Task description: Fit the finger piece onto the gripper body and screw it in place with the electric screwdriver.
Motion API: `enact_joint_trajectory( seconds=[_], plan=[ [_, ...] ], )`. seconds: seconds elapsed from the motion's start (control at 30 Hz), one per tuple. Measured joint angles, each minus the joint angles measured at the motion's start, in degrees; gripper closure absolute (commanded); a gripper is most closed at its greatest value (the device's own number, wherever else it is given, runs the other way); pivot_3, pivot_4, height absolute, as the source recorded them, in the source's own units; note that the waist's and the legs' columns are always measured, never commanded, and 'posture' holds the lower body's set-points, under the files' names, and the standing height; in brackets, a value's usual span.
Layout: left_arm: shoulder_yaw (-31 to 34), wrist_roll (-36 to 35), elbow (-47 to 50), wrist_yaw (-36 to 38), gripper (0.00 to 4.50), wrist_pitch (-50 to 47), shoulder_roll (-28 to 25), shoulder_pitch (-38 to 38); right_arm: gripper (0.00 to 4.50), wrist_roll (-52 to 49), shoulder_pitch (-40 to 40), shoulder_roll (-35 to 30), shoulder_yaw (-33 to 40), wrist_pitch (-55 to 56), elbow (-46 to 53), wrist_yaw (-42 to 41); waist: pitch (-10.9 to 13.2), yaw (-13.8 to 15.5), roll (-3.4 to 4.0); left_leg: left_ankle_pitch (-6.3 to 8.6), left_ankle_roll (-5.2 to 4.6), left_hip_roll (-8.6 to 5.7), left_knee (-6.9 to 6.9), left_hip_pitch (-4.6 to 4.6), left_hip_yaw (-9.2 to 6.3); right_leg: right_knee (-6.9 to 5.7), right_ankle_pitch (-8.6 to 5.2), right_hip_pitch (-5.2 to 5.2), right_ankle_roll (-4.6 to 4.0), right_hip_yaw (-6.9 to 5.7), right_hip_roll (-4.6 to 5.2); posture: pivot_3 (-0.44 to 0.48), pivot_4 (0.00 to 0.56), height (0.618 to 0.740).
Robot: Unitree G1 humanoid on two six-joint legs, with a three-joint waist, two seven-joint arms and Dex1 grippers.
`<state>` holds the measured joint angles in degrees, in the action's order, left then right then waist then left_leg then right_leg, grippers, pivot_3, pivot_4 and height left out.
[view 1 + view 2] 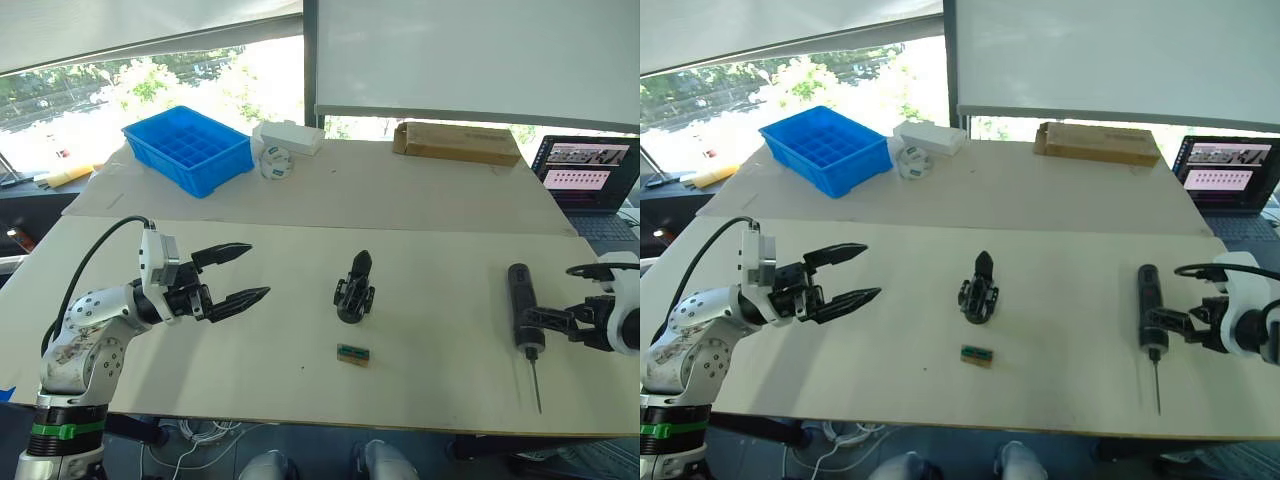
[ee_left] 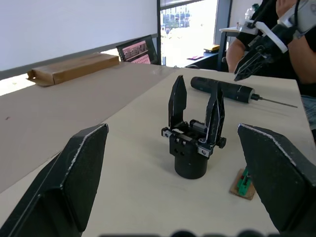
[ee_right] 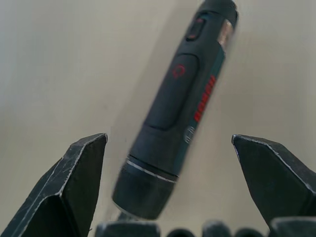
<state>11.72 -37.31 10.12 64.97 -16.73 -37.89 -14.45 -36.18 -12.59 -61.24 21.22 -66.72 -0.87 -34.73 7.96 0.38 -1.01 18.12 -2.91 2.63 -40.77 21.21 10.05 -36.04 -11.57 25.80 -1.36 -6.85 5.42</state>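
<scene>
Both grippers gape wide and hold nothing; the blue bin [image 1: 190,148] seems empty.

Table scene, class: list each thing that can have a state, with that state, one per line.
Left gripper: open, holding nothing.
Right gripper: open, straddling the screwdriver.
Screwdriver: lying flat on the table.
Gripper body: standing upright, two fingers up.
Laptop: open, screen lit.
Blue bin: empty.

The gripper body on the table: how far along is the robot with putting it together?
Barely started, or possibly wrapping up. The gripper body stands on the table with two fingers up in the left wrist view, so the piece may be fitted. The electric screwdriver lies flat, the right gripper open around it. The left gripper is open and empty.
</scene>
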Motion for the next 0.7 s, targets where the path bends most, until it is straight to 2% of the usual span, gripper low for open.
enact_joint_trajectory(
  seconds=[0.1, 0.47, 0.57, 0.7],
  plan=[
    [-0.81, -0.25, -0.05, 0.70, 0.10, -0.65, 0.21, -0.53, 0.00, 0.55, -4.34, 0.96, -2.68, -4.27, -3.35, 1.11, 0.00, 0.05, 0.00, -0.01, 0.01, -0.01, -0.01, 0.01, 0.01, 0.00, 0.09, 0.00, -0.15, -0.01, 0.01, 0.000, 0.150, 0.740],
    [-1.88, -0.54, -0.83, 5.21, 0.10, -0.70, -0.22, -0.61, 0.00, 4.45, -4.72, 1.02, -9.85, -5.33, -6.99, -1.30, 0.00, 0.05, 0.02, -0.03, 0.05, -0.01, -0.03, 0.01, 0.04, -0.02, -0.07, 0.01, 0.11, -0.07, 0.00, 0.000, 0.150, 0.740],
    [-2.32, -0.53, -0.86, 5.81, 0.00, -0.69, -0.22, -0.60, 0.86, 5.63, -4.76, 1.05, -11.04, -4.22, -7.58, -2.01, 0.00, -0.05, 0.02, -0.03, 0.05, 0.00, -0.03, 0.00, 0.04, -0.02, -0.07, 0.00, 0.11, -0.06, 0.00, 0.000, 0.150, 0.740],
    [-2.98, -0.45, -0.90, 6.11, 0.00, -0.62, -0.18, -0.60, 2.25, 6.52, -4.78, 1.35, -11.25, -3.02, -8.21, -2.79, 0.00, -0.08, 0.02, -0.03, 0.05, -0.01, -0.04, 0.00, 0.04, -0.02, -0.06, 0.00, 0.10, -0.06, 0.00, 0.000, 0.150, 0.740]
  ],
)
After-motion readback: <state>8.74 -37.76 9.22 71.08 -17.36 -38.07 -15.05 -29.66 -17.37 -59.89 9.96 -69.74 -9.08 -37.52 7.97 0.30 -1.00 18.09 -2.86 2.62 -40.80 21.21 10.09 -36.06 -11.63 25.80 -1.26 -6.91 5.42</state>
